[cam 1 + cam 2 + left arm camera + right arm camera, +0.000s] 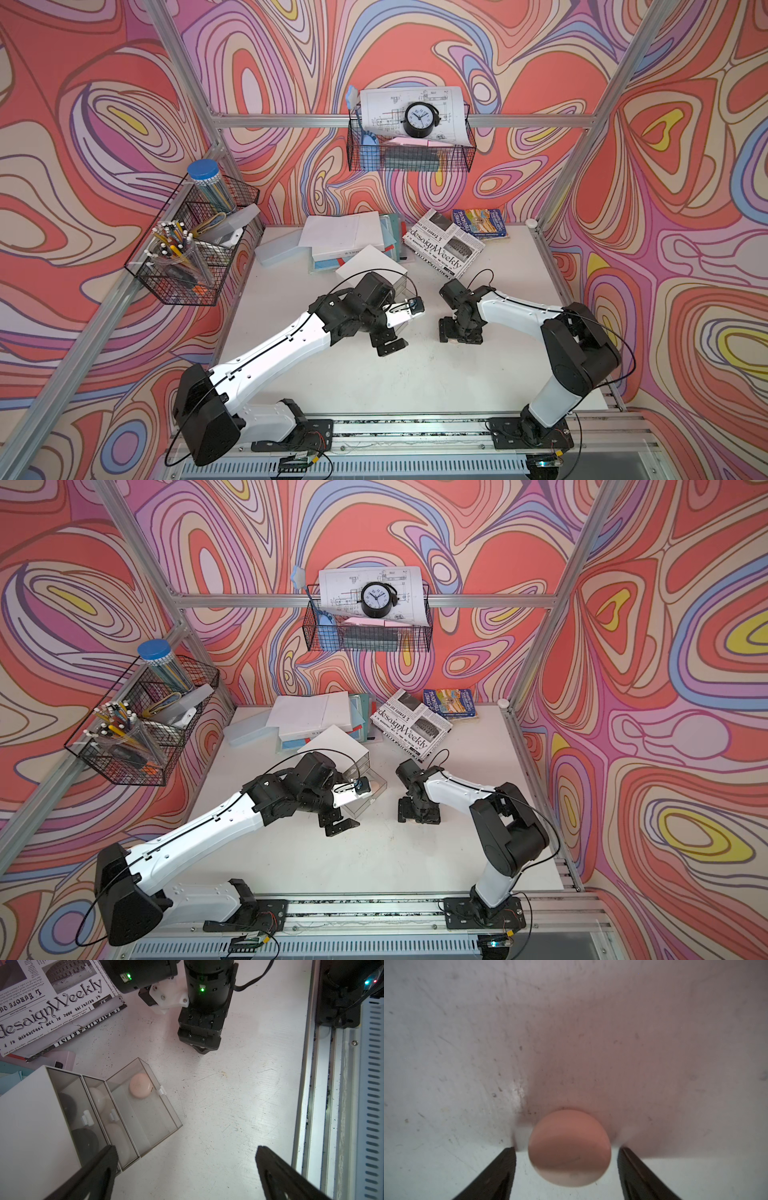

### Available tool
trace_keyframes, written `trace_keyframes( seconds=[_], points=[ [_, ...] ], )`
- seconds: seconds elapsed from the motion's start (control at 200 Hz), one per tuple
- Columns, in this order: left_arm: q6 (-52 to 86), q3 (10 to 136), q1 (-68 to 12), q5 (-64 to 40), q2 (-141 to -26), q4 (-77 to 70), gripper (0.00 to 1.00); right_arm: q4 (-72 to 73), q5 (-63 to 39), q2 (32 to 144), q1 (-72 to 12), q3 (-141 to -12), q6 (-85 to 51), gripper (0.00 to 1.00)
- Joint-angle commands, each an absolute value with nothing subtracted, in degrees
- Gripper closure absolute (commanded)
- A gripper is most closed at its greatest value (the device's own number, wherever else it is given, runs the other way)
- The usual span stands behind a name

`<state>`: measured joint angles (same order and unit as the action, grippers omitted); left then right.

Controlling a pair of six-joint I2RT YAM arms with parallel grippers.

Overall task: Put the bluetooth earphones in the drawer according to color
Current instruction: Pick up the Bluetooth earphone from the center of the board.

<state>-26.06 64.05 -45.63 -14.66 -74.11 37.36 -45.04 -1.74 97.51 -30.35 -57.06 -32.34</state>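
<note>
Well, the right gripper is down low over the table, and its two black fingers are spread apart. A pink case lies on the table right between them. There is a little gap on each side, so the fingers are not squeezing it.

The left gripper is spread wide too, with only bare table between its fingers. One of them shows in front of a corner of the drawer box. I cannot tell if it touches.

The drawer box is white on top and has three see-through drawers, one above the other. The lowest drawer sticks out the most. A second pink case lies inside it, in a corner close to the small white handle.

The middle drawer has two white cases in it, and the top drawer has two black cases — they look dim through the plastic.

Past the drawer box lies a box printed like a newspaper — it sits near the right arm's wrist.
</note>
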Motion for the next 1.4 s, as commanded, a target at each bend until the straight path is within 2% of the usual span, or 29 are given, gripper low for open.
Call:
trace_keyframes(
  seconds=[0.0,0.17,0.366,0.741,0.881,0.916,0.986,1.212,1.392],
  points=[
    [-26.07,63.73,-46.05,-14.59,-74.53,38.05,0.02,-43.55,-0.89,99.13,-30.25,-56.77,-32.78,0.23],
    [-26.04,64.07,-46.05,-14.24,-74.71,38.41,0.02,-43.19,2.42,99.20,-30.23,-56.69,-32.87,0.23],
    [-25.94,64.12,-46.05,-13.46,-75.05,38.56,0.01,-42.11,1.50,99.75,-30.26,-55.87,-32.97,0.27],
    [-25.94,64.24,-46.05,-12.74,-75.06,38.66,0.02,-41.78,1.20,100.46,-30.24,-56.69,-32.49,0.52],
    [-26.01,64.17,-45.99,-12.40,-75.05,38.69,0.02,-42.18,1.78,99.18,-30.24,-56.69,-32.56,0.70],
    [-25.96,64.24,-46.02,-12.24,-74.97,38.62,0.01,-42.25,2.04,98.57,-30.24,-56.91,-32.69,0.77],
    [-25.63,64.22,-45.98,-11.34,-74.66,38.15,0.01,-42.06,2.11,97.39,-30.26,-57.42,-32.40,1.00],
    [-24.46,63.96,-44.92,-12.44,-73.31,36.57,0.01,-34.48,-5.38,92.28,-30.56,-58.99,-29.74,1.00],
    [-24.61,63.98,-42.29,-11.95,-72.65,36.73,0.01,-30.36,-9.30,92.65,-31.63,-63.43,-28.28,1.00]
  ],
)
